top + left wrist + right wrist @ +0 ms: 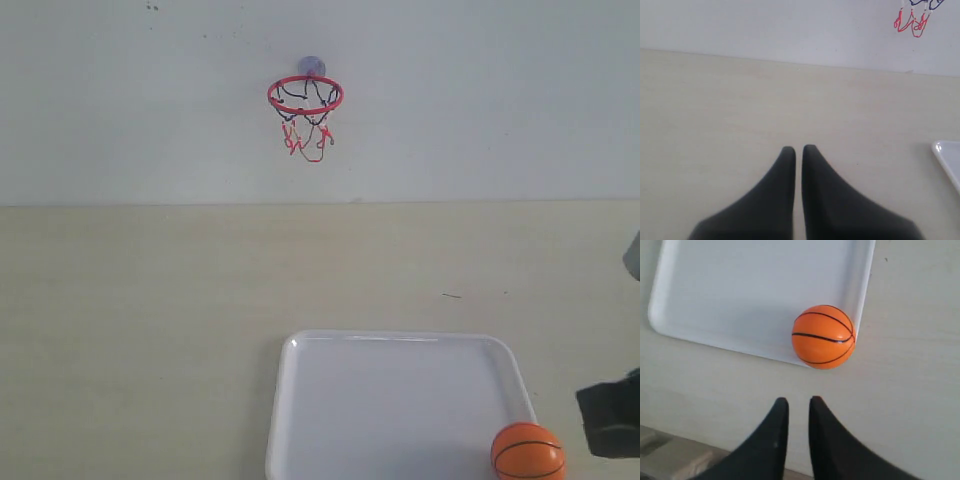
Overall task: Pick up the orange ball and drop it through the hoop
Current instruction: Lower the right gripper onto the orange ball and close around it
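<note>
The orange ball sits in the near right corner of a white tray that lies on the pale table, pressed up against the tray's raised rim. In the exterior view a dark part of the right arm shows at the right edge, just beside the ball but not touching it. In the right wrist view the right gripper hangs over bare table outside the tray, and the orange ball lies ahead of its fingertips, slightly off their line and clearly apart from them. Its two black fingers stand almost together with only a thin slit between them, and they hold nothing. The left gripper is likewise nearly closed and empty, over bare table well away from the ball, with a corner of the tray at the edge of its view. The hoop is fixed to the white wall beyond the table, its red ring level and its net hanging loose; the net's lower strings show in the left wrist view.
</note>
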`<state>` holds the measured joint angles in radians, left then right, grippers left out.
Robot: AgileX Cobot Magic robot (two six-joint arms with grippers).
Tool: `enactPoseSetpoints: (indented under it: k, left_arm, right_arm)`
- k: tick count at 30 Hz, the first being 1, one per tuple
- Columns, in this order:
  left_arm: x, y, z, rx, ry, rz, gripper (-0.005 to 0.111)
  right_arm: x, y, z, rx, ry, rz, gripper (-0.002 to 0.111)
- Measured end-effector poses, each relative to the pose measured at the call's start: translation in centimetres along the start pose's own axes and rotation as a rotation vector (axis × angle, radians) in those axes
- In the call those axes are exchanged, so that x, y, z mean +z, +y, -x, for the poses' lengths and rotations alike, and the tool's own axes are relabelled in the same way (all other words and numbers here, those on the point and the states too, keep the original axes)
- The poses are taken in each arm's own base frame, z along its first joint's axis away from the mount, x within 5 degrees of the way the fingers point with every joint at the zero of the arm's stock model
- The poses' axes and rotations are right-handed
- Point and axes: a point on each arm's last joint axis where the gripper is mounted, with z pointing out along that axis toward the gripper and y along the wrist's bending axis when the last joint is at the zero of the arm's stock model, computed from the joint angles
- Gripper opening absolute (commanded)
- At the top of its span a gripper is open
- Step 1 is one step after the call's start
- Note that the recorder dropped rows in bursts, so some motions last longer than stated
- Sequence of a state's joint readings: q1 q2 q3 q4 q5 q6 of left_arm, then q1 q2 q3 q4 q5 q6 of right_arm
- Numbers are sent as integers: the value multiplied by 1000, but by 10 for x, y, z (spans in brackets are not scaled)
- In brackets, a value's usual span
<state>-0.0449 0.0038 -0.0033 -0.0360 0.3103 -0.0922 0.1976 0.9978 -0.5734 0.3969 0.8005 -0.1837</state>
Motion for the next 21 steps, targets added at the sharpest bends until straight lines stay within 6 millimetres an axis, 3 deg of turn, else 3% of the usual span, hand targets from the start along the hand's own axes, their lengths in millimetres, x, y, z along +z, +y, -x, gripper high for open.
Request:
enactPoseSetpoints:
  k: [2, 4, 6, 12, 21]
  left_arm:
    - [0, 0, 0, 0, 0, 0, 4]
    - [0, 0, 0, 0, 0, 0, 4]
    - [0, 0, 0, 0, 0, 0, 4]
    - [0, 0, 0, 0, 0, 0, 4]
    - [0, 0, 0, 0, 0, 0, 4]
  right_arm:
    - [8, 1, 9, -1, 32, 21, 65]
    - [16, 2, 14, -11, 51, 45, 85]
    - [25, 3, 18, -22, 74, 61, 86]
    - [59, 2, 24, -18, 123, 49, 70]
    - [87, -2, 27, -43, 144, 8, 79]
